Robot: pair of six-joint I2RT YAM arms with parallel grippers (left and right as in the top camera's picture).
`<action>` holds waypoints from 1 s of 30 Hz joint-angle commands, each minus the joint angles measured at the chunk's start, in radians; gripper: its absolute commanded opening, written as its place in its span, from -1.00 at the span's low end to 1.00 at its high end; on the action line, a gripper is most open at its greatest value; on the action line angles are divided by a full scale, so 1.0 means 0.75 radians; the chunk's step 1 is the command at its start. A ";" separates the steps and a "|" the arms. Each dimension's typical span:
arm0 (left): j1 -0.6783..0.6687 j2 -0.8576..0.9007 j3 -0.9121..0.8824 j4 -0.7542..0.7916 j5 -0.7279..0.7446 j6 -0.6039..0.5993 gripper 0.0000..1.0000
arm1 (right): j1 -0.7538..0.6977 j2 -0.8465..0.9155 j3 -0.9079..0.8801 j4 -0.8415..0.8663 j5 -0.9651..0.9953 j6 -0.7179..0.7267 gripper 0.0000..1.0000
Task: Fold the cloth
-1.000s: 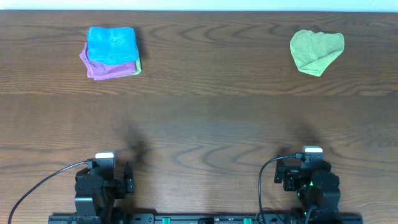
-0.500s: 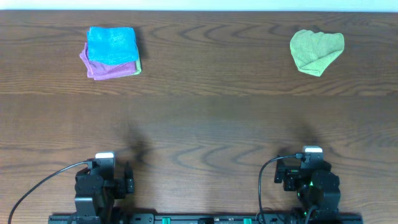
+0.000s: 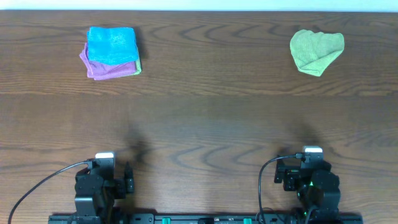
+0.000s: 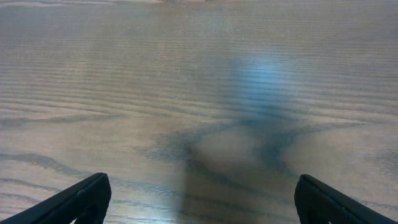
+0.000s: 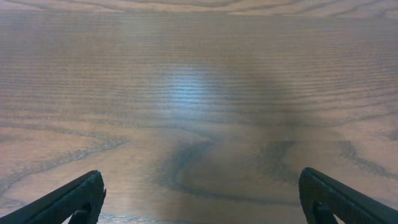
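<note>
While the right fingers (image 5: pixel 69 204) stand spread, the cloth (image 3: pixel 316 51) lies well ahead.

You're at what looks like a robot lab bench: a wood-grain surface (image 3: pixel 199 124), a left arm (image 3: pixel 96 186) and right arm (image 3: pixel 314 183) on a black rail (image 3: pixel 205 219), and cables (image 3: pixel 37 186) trailing.

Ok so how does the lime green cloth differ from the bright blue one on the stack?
The lime-green cloth lies loosely bunched in an uneven shape; the blue cloth is folded into a neat square. The lime-green cloth sits alone on the table at the far right; the blue cloth tops a purple cloth at the far left. Both look soft and lie along the table's far side.
</note>
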 commanded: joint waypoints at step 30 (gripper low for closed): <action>-0.005 -0.012 -0.007 -0.031 -0.033 0.030 0.91 | -0.010 -0.010 -0.013 0.016 -0.013 0.011 0.98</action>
